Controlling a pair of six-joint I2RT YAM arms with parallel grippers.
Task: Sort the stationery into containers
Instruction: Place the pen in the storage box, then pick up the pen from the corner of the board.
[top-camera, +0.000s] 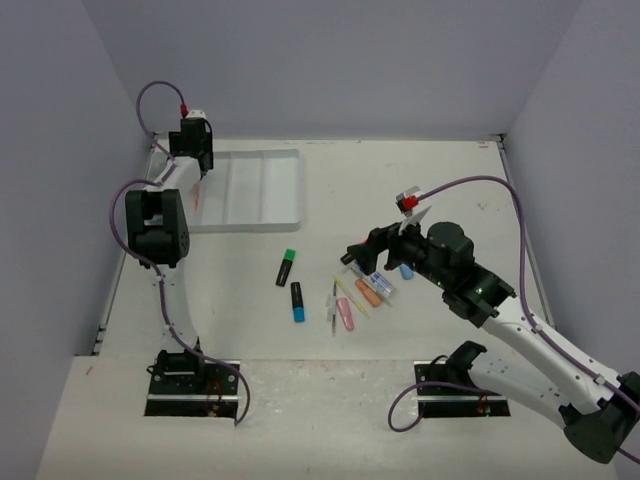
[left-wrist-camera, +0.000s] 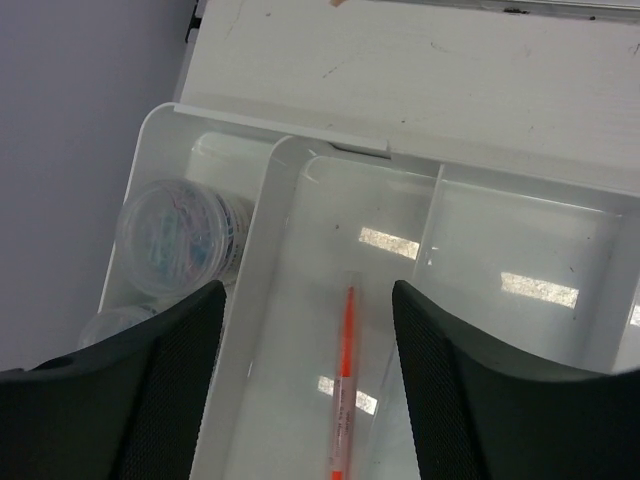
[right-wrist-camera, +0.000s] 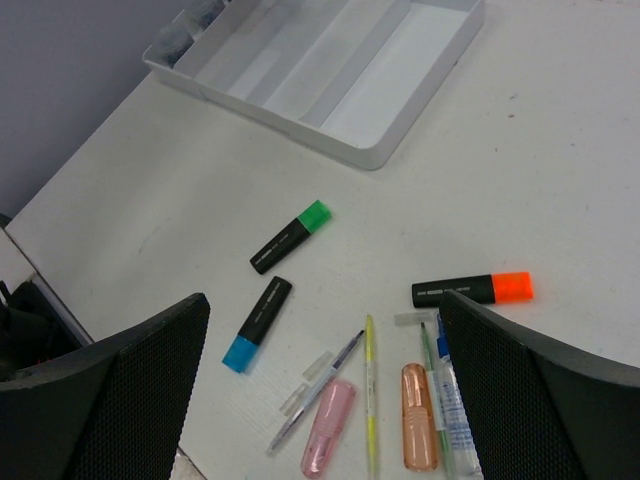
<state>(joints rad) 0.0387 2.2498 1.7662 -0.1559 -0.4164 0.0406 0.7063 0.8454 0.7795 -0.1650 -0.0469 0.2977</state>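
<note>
My left gripper (left-wrist-camera: 307, 330) hangs open over the left part of the white tray (left-wrist-camera: 520, 190). A thin orange pen (left-wrist-camera: 345, 380) lies loose in the second compartment, below the gap between the fingers. Round pots (left-wrist-camera: 175, 235) sit in the outermost compartment. My right gripper (right-wrist-camera: 322, 305) is open above loose stationery on the table: green highlighter (right-wrist-camera: 292, 236), blue highlighter (right-wrist-camera: 257, 324), orange highlighter (right-wrist-camera: 472, 289), pink eraser (right-wrist-camera: 329, 427), orange eraser (right-wrist-camera: 419, 430), yellow pen (right-wrist-camera: 370, 390), a clear pen (right-wrist-camera: 315, 390) and a glue bottle (right-wrist-camera: 455, 410).
The tray (top-camera: 250, 190) stands at the back left against the side wall. The loose items lie mid-table around the pink eraser (top-camera: 346, 315), with a blue eraser (top-camera: 406, 271) under the right arm. Grey walls close in three sides.
</note>
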